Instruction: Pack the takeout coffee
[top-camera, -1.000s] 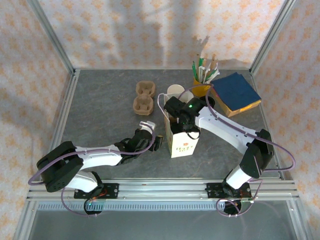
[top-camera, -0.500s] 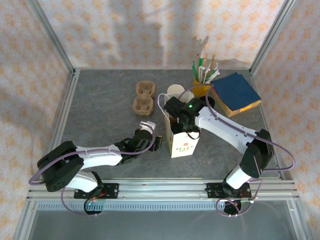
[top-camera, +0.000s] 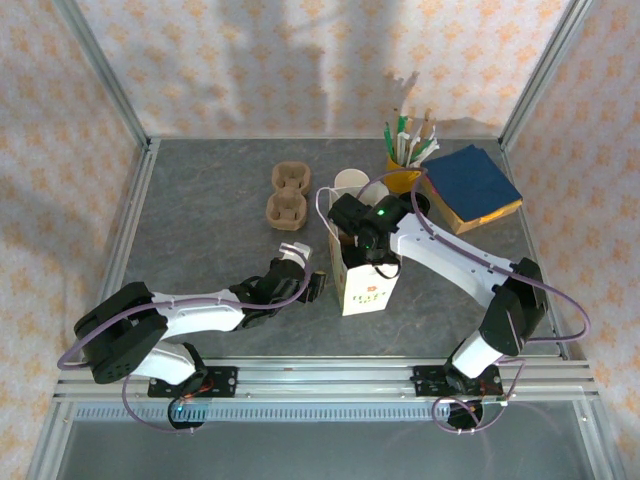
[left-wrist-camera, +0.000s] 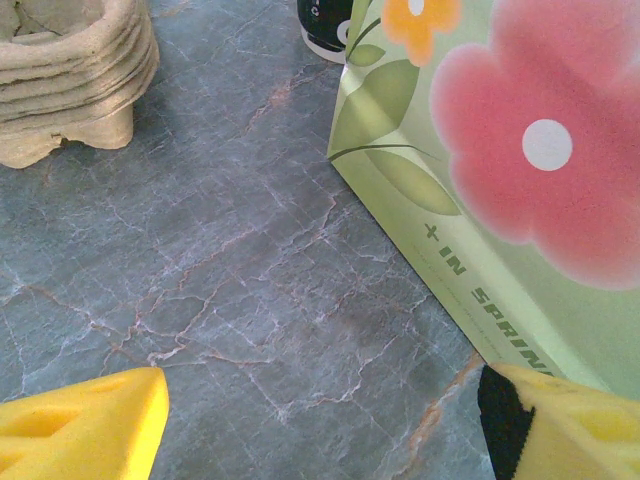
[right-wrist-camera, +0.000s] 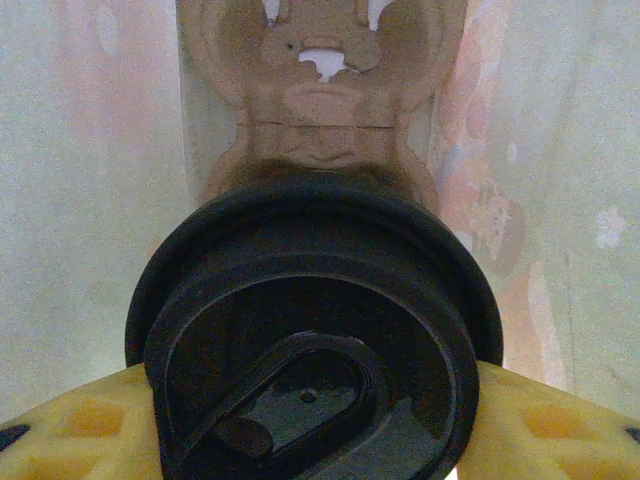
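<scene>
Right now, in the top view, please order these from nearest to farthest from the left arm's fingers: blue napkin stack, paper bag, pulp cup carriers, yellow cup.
1. Paper bag: directly beside, at the table's centre.
2. Pulp cup carriers: behind, slightly left.
3. Yellow cup: back, to the right.
4. Blue napkin stack: back right corner.

The overhead view looks down from above and behind the arms (top-camera: 190, 315) onto the whole table (top-camera: 200, 230), with the arm bases along the bottom edge, and takes in everything from some way off. The left wrist view sits low and close over the table, facing across it. The paper bag (left-wrist-camera: 520, 180) fills its right side and a stack of pulp cup trays (left-wrist-camera: 70, 80) sits at its upper left; overhead, both lie mid-frame. The right wrist view points down inside the bag, very near the coffee cup (right-wrist-camera: 320, 340), with a pulp tray (right-wrist-camera: 320, 100) beyond it.
</scene>
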